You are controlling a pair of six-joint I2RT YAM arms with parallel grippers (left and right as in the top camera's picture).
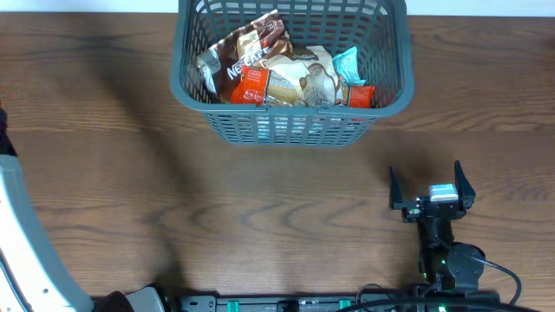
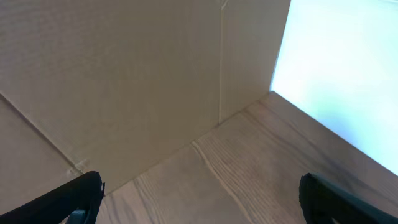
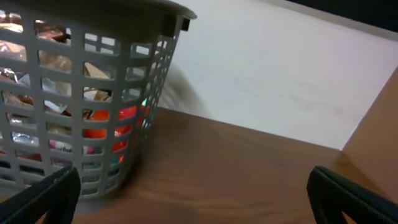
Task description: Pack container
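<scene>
The blue-grey lattice basket (image 1: 290,121) stands at the back middle of the wooden table and holds several food packets, among them a brown Nescafe packet (image 1: 251,48) and an orange one (image 1: 250,85). It also shows in the right wrist view (image 3: 81,87) at the left. My right gripper (image 1: 431,188) is open and empty, low over the table in front and to the right of the basket; its fingers frame bare wood (image 3: 193,205). My left gripper (image 2: 199,199) is open and empty, facing a cardboard wall and pale wood; its arm sits at the overhead view's left edge.
A cardboard panel (image 2: 124,81) stands close in front of the left gripper. A white wall (image 3: 273,74) lies behind the table. A black bar with cables (image 1: 286,303) runs along the table's front edge.
</scene>
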